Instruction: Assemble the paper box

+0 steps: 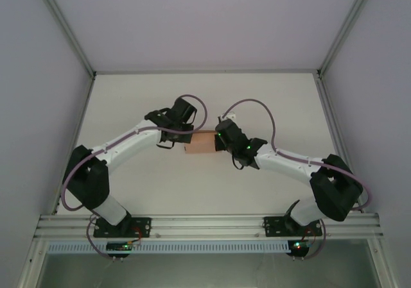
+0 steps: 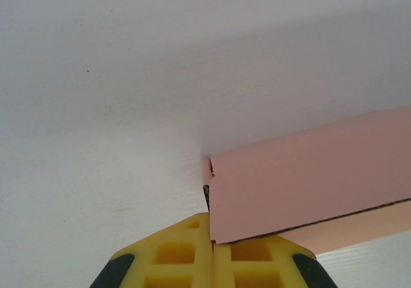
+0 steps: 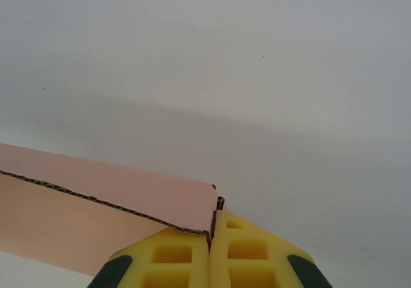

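Note:
The salmon-pink paper box (image 1: 200,143) sits at the table's middle, held between both arms. My left gripper (image 1: 182,140) is at its left end and my right gripper (image 1: 220,140) at its right end. In the left wrist view the yellow fingers (image 2: 186,256) are shut on the edge of a pink panel (image 2: 308,179) of the box, whose corrugated edge shows. In the right wrist view the yellow fingers (image 3: 250,249) pinch a card wall at the corner of the pink box (image 3: 122,195), which stretches away to the left.
The white table (image 1: 205,102) is ringed by pale walls and aluminium posts. A metal rail (image 1: 205,225) carrying both arm bases runs along the near edge.

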